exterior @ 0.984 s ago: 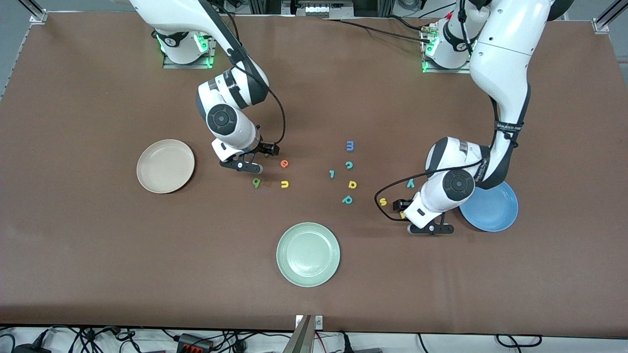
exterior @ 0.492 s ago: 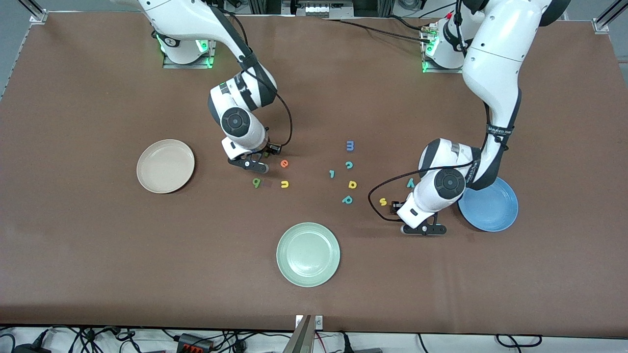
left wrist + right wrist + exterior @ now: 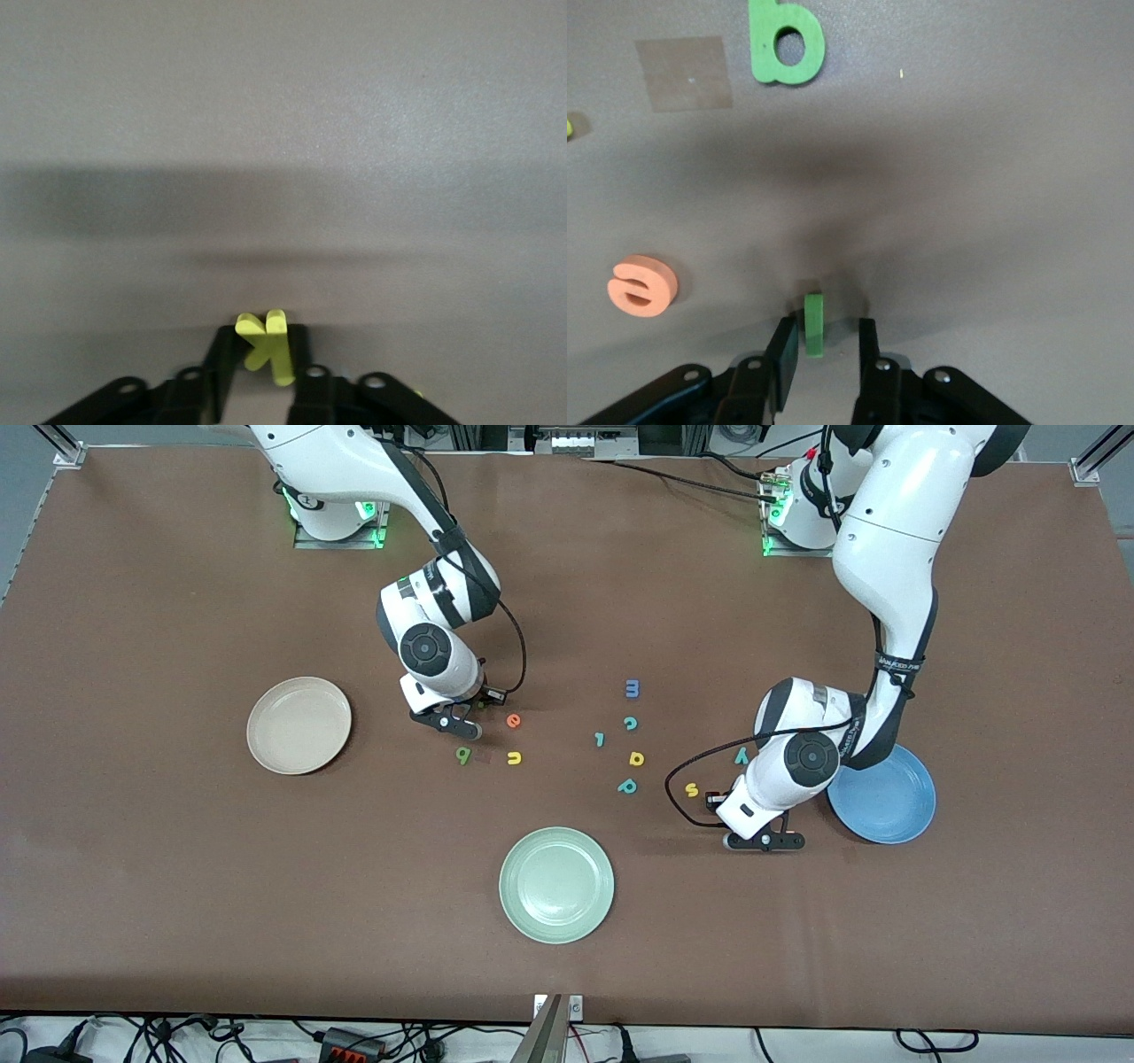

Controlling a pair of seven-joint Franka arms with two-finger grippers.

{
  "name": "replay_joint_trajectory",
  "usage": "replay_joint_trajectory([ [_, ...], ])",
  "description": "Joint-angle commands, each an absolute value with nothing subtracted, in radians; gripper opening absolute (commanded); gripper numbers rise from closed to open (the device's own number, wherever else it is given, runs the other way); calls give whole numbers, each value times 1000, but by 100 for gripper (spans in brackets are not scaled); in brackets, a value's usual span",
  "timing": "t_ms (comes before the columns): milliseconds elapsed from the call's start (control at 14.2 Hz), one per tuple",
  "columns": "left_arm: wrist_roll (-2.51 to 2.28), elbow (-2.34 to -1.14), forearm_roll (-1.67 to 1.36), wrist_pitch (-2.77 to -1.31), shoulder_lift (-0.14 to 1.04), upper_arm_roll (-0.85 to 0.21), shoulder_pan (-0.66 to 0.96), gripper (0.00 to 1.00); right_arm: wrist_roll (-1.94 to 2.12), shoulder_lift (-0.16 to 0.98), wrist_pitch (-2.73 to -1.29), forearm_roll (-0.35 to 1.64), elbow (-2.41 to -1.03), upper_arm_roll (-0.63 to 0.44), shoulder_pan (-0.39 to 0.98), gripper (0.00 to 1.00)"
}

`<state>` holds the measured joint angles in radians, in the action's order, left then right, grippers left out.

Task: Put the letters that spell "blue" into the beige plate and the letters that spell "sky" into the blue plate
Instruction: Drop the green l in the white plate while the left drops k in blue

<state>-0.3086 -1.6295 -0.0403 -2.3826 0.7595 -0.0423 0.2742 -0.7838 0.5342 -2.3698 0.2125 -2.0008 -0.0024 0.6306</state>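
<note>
Looking down at the brown worktop [image 3: 177, 868], both arms are low over the letters. The left gripper [image 3: 263, 367] sits down by the blue plate [image 3: 886, 797], toward the left arm's end, and its jaws are clamped on the yellow k [image 3: 266, 341], which lies flat on the worktop. The yellow s [image 3: 692, 789] lies just beside that gripper and the teal y [image 3: 741, 755] is a bit farther from the front camera. The right gripper [image 3: 822, 350] is down between the beige plate [image 3: 299, 724] and the orange e [image 3: 513, 721]; its jaws bracket the dark-green l [image 3: 814, 324], one pad close to it and the other well clear, so not fully pinched. The light-green b [image 3: 462, 755] and the yellow u [image 3: 514, 758] lie nearer the front camera than that gripper. Mid-worktop sit a blue m [image 3: 633, 687], teal c [image 3: 630, 723], teal l [image 3: 600, 739], yellow d-shaped letter [image 3: 636, 758] and teal p [image 3: 627, 786], with a pale green plate [image 3: 556, 884] nearest the camera.
</note>
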Motion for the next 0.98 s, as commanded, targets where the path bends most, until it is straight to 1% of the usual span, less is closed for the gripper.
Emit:
replay_joint_trajectory([
  [0,-292,-1612,-61,-2384,772,-41,275,8,-796,534,-2370,227,-2000,-3,634,31],
  [211,-291,-1612,-48,-2362,758,-35,265,9,-795,535,-2372,227,-1999,-3,634,31],
  [351,-264,-1612,-46,-2268,715,-25,253,9,-795,549,-2376,227,-1994,-3,635,31],
  [492,-110,-1612,-46,-2180,666,-17,204,9,-795,549,-2376,227,-1994,-3,635,29],
  [562,-25,-1612,-46,-2127,643,-15,154,9,-795,549,-2376,227,-1994,-3,634,26],
  [703,81,-1615,-44,-2050,623,-11,95,9,-795,548,-2375,227,-1993,-3,632,11],
  [773,122,-1615,-32,-2018,609,-9,63,9,-789,545,-2370,227,-1988,-3,629,6],
  [913,181,-1624,18,-1950,585,-11,12,9,-772,535,-2370,226,-1980,-5,627,4],
])
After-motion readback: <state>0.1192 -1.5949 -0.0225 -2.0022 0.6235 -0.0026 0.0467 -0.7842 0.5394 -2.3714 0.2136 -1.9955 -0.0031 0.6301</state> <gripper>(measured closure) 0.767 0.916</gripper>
